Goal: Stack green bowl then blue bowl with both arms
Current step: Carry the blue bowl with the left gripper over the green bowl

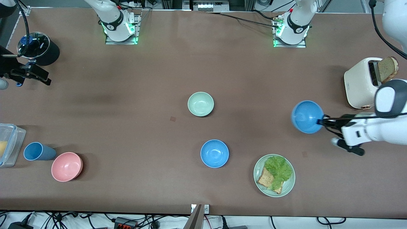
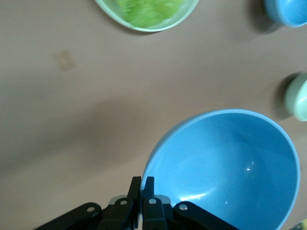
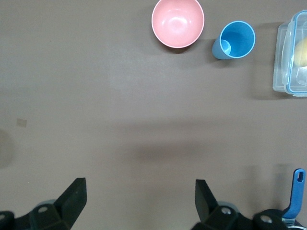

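Observation:
The green bowl [image 1: 200, 104] sits upright on the table near its middle; it also shows in the left wrist view [image 2: 298, 98]. My left gripper [image 1: 320, 121] is shut on the rim of a blue bowl [image 1: 306, 116] and holds it tilted in the air beside the toaster. In the left wrist view the gripper [image 2: 143, 184] pinches that bowl's [image 2: 230, 167] rim. A second blue bowl [image 1: 214, 153] rests on the table, nearer to the front camera than the green bowl. My right gripper [image 1: 35, 74] is open and empty over bare table at the right arm's end, as its wrist view [image 3: 139, 196] shows.
A green plate [image 1: 259, 178] with lettuce and bread lies near the front edge. A white toaster [image 1: 359, 84] with bread stands at the left arm's end. A pink bowl [image 1: 66, 166], a blue cup [image 1: 37, 151], a clear container [image 1: 9, 143] and a black pot [image 1: 39, 47] are at the right arm's end.

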